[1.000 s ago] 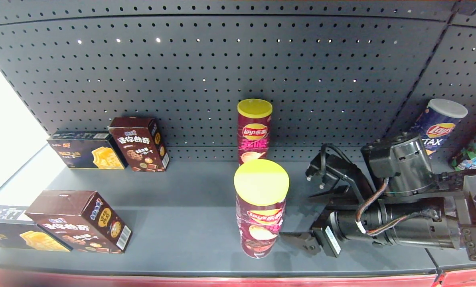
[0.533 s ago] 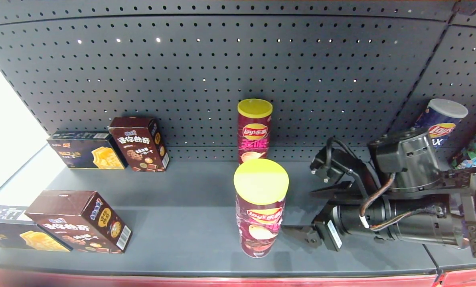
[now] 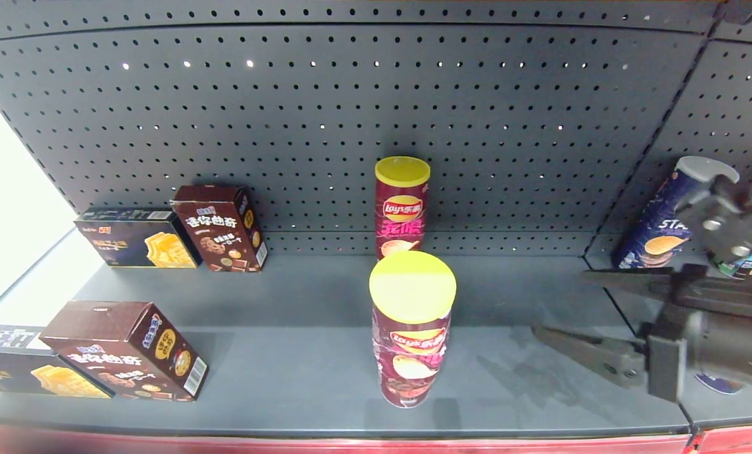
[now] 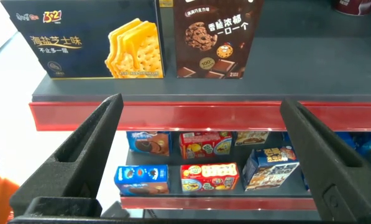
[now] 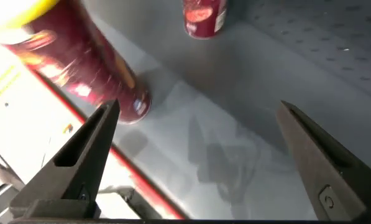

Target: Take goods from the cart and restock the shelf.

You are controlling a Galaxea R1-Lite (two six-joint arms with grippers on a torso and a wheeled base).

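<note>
The front chip can [image 3: 411, 328] stands upright near the front edge of the shelf [image 3: 275, 353], long axis vertical, directly before a second can [image 3: 402, 205] at the back wall. The right gripper [image 3: 561, 302] lies off to the can's right, apart from it, fingers spread wide and pointing sideways toward it, holding nothing. The left gripper [image 4: 202, 102] hangs in front of the red lip [image 4: 185, 115] of the shelf (below the boxes [image 4: 98, 37], well away from both cans), likewise spread and empty. The can looks placed; the right arm is the nearer one, and its clear way out is rightward.
</note>
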